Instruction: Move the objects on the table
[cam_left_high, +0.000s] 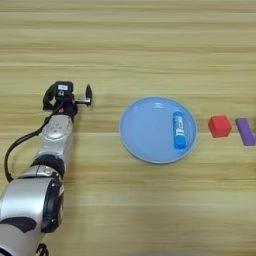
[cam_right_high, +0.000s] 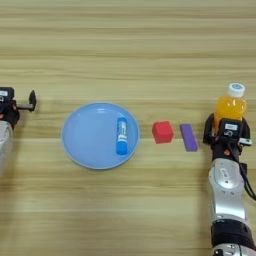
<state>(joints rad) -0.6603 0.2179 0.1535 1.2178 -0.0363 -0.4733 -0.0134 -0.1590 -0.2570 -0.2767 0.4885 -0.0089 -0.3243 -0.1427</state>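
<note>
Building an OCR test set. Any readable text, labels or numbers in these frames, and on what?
Nothing can be read.
Glue stick in the blue plate: white label band, print too blurred.
Left gripper: small white sticker on top, unreadable.
Right gripper: small white sticker, unreadable.
Orange drink bottle: no label visible.
Red cube, purple block: no markings.

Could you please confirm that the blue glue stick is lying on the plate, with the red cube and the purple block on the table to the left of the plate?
Not quite: the red cube and purple block sit to the right of the plate, not the left, as the right eye view shows. The glue stick does lie on the plate.
</note>
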